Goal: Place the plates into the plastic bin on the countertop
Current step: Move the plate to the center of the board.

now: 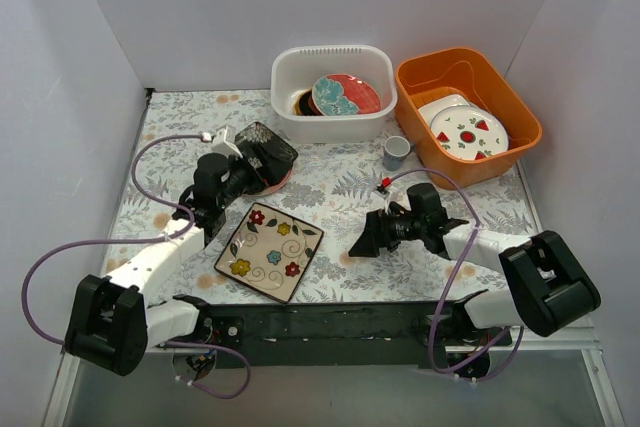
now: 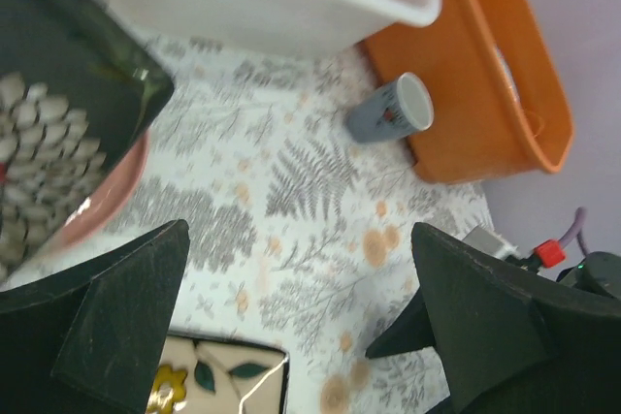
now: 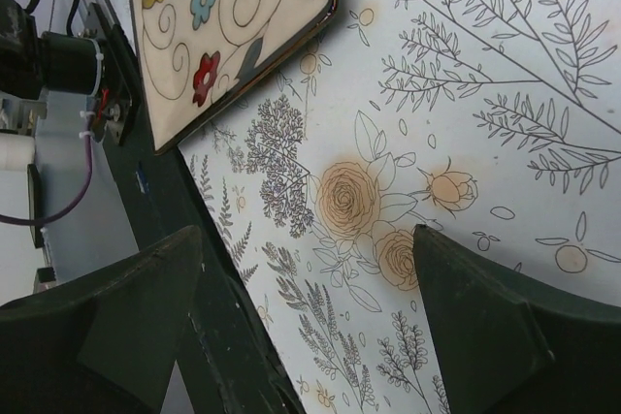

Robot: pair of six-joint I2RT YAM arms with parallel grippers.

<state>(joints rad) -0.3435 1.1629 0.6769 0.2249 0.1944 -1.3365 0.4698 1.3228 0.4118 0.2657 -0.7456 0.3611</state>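
The white plastic bin (image 1: 330, 72) stands at the back of the countertop (image 1: 340, 182) and holds a red plate (image 1: 360, 92) with a teal pattern (image 1: 335, 97) on it, and a dark plate edge behind. A black white-flowered square plate (image 1: 266, 147) lies on a pink round plate (image 1: 275, 183) at centre left; both show in the left wrist view, the black plate (image 2: 49, 123) and the pink rim (image 2: 107, 203). A cream floral square plate (image 1: 270, 250) lies near the front. My left gripper (image 1: 250, 175) is open and empty beside the black plate. My right gripper (image 1: 362, 243) is open and empty, right of the cream plate (image 3: 223, 26).
An orange tub (image 1: 470, 112) with white fruit-marked plates (image 1: 465, 132) stands at the back right. A small grey cup (image 1: 396, 152) stands between bin and tub, also in the left wrist view (image 2: 393, 109). The dark base bar (image 1: 330, 322) runs along the near edge. Walls enclose three sides.
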